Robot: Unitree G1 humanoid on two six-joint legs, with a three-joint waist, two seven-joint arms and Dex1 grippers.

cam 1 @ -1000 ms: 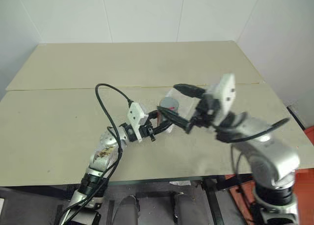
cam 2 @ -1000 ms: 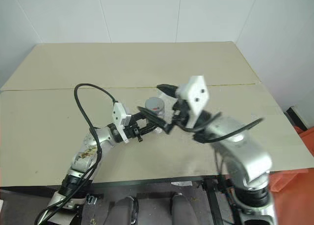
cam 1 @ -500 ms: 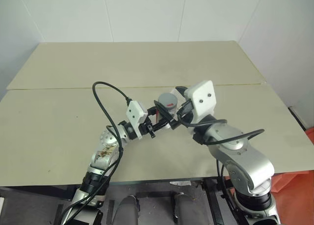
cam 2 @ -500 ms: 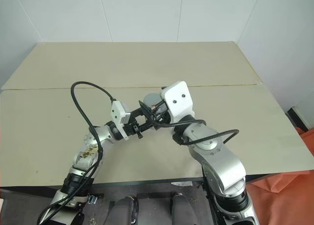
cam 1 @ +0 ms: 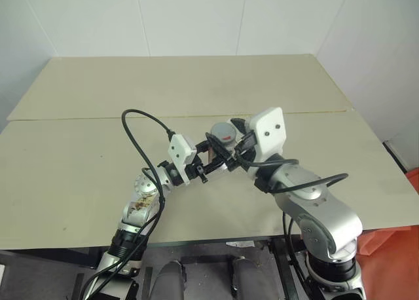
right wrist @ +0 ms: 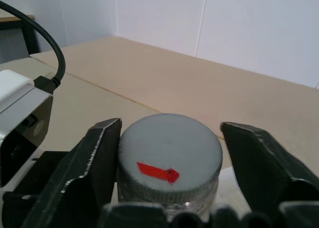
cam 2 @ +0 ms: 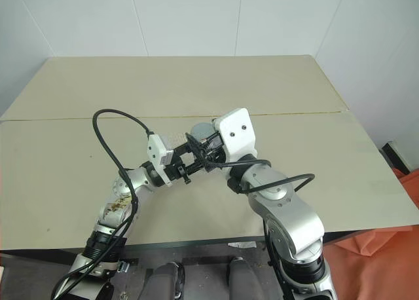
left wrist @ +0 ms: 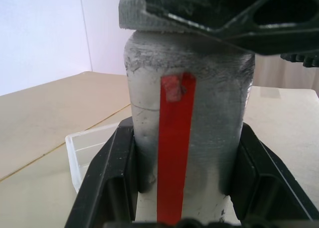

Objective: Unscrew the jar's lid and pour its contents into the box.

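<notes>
My left gripper (left wrist: 185, 131) is shut on the jar (left wrist: 144, 118), a grey cylinder with a red stripe, and holds it upright above the table. The round grey lid (right wrist: 169, 138) with a red mark sits on top of the jar. My right gripper (right wrist: 169, 131) reaches in from the right, its black fingers (right wrist: 102, 148) open around the lid. Both grippers meet over the middle of the table (cam 1: 224, 143). The clear plastic box (left wrist: 87, 148) lies on the table just behind the jar. The contents are hidden inside the jar.
The beige table (cam 1: 78, 175) is made of two panels with a seam (cam 1: 314, 111) across it. White walls stand behind and to the right. A black cable (cam 1: 134, 126) loops over my left arm. Something orange (cam 2: 409, 179) lies past the table's right edge.
My right gripper swung in from the right, came over the lid and began to close its wide-open fingers around it. The left gripper kept the jar in place.
</notes>
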